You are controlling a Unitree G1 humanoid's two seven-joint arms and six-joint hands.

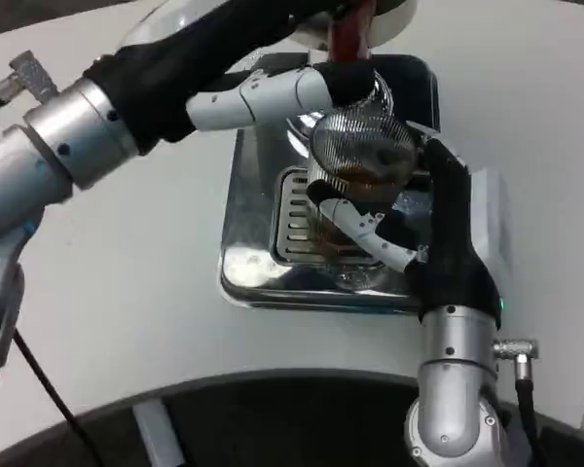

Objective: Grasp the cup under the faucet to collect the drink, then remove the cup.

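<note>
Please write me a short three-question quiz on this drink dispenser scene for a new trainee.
1. True or false: the right hand grips the cup.
2. Where is the left hand? A) flat on the white table B) up at the dispenser's faucet above the cup C) on the drip tray's grille
3. Fill in: the cup is held above the shiny metal ____.

Key:
1. True; its fingers wrap the clear ribbed cup, which holds some brown drink.
2. B.
3. Drip tray.
</note>
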